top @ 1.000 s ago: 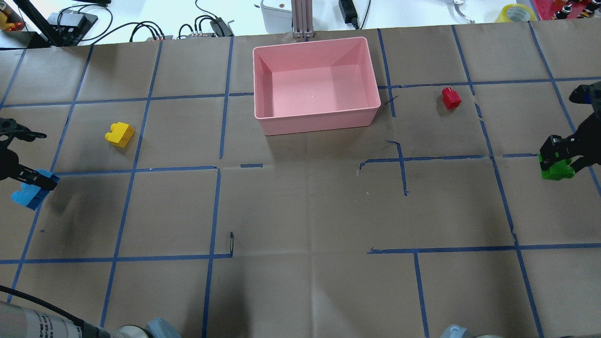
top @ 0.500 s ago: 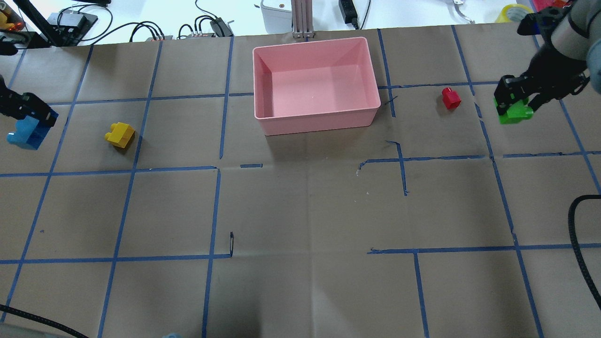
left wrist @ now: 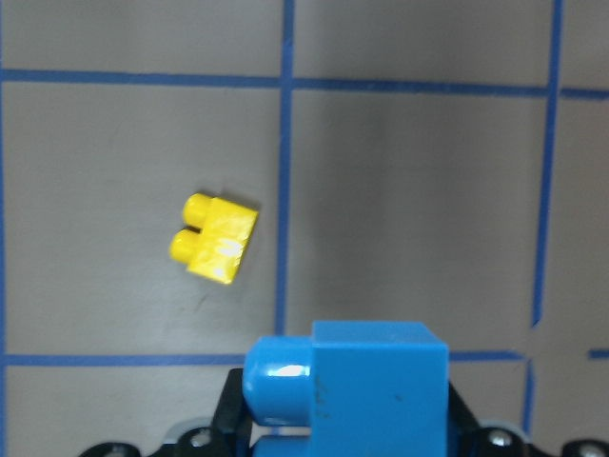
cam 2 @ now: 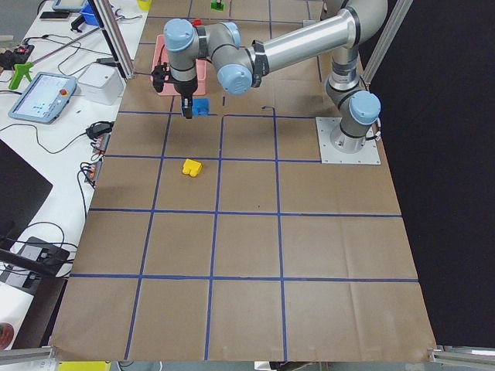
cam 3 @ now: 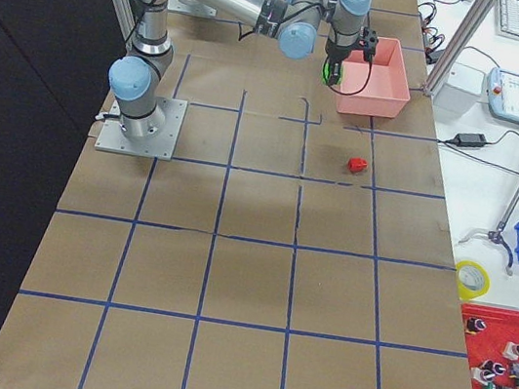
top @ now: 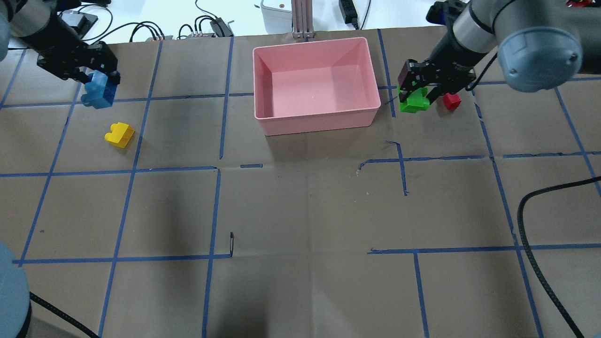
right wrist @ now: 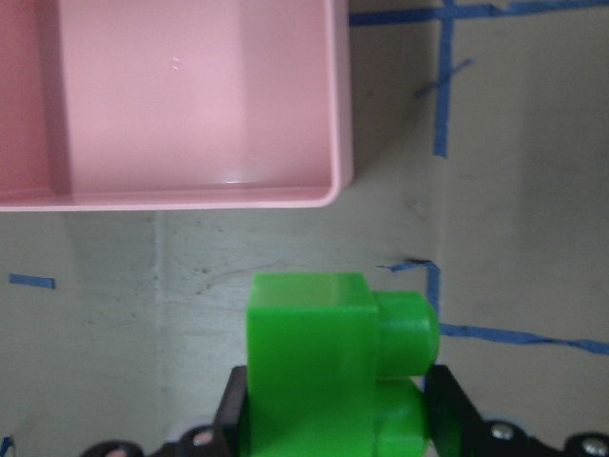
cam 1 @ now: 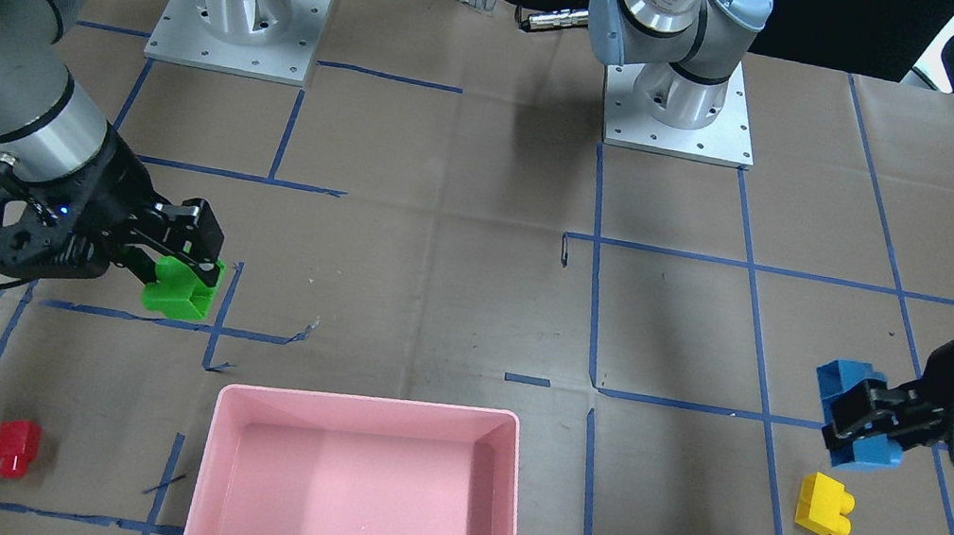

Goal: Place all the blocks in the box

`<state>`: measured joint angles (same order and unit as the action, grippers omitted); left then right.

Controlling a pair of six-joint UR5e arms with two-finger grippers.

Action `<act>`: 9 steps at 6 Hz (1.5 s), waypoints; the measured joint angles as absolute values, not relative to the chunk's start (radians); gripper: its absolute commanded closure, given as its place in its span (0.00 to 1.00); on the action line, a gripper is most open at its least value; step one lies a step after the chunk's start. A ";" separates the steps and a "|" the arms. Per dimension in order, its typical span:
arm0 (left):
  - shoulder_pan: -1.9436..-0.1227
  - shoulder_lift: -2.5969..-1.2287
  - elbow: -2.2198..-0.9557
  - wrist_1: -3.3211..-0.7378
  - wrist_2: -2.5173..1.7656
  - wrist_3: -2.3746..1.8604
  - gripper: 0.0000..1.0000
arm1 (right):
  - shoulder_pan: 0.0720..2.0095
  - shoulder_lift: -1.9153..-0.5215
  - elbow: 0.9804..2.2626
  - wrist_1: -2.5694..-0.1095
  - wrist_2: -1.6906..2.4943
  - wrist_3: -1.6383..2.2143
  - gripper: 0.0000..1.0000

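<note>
Right gripper (top: 419,89) is pinching the green block (top: 413,101) with its jaws pressed against two opposite sides. It is holding the block above the table (top: 300,211), just outside the right-hand short wall of the box (top: 319,123). In the right wrist view the block's studs are pointing sideways, and a corner of the box is showing beyond it. The box is sitting at the middle of the table's far edge, the one away from the robot's bases.

Over toward the far left corner, the left gripper (top: 96,77) is clamping the blue block (top: 98,91) and hanging it above the table, well apart from the box. The yellow block (top: 119,134) is lying on the table near the blue one, a little closer to the robot's edge. The red block (top: 451,100) is resting on the table near the far edge, on the right of the box, beyond the green block.
</note>
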<state>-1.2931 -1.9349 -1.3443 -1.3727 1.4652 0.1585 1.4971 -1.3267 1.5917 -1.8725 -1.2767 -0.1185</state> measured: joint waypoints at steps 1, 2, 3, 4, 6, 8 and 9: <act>-1.376 -2.001 -1.265 -1.370 1.464 0.023 1.00 | 1.544 -1.241 1.510 -1.905 -1.257 -0.109 0.92; -1.446 -2.066 -1.192 -1.365 1.464 -0.086 1.00 | 1.583 -1.154 1.425 -1.926 -1.231 -0.106 0.91; -1.490 -2.131 -1.121 -1.362 1.464 -0.149 1.00 | 1.608 -1.086 1.365 -1.947 -1.190 -0.106 0.77; -1.512 -2.186 -1.060 -1.360 1.467 -0.171 1.00 | 1.625 -1.040 1.327 -1.988 -1.160 -0.105 0.01; -1.537 -2.253 -0.984 -1.357 1.474 -0.178 1.00 | 1.639 -0.991 1.274 -2.037 -1.147 -0.107 0.00; -1.552 -2.274 -0.966 -1.343 1.477 -0.171 1.00 | 1.631 -0.982 1.252 -2.034 -1.156 -0.120 0.00; -1.573 -2.277 -0.964 -1.337 1.480 -0.179 1.00 | 1.595 -1.002 1.258 -2.015 -1.179 -0.149 0.00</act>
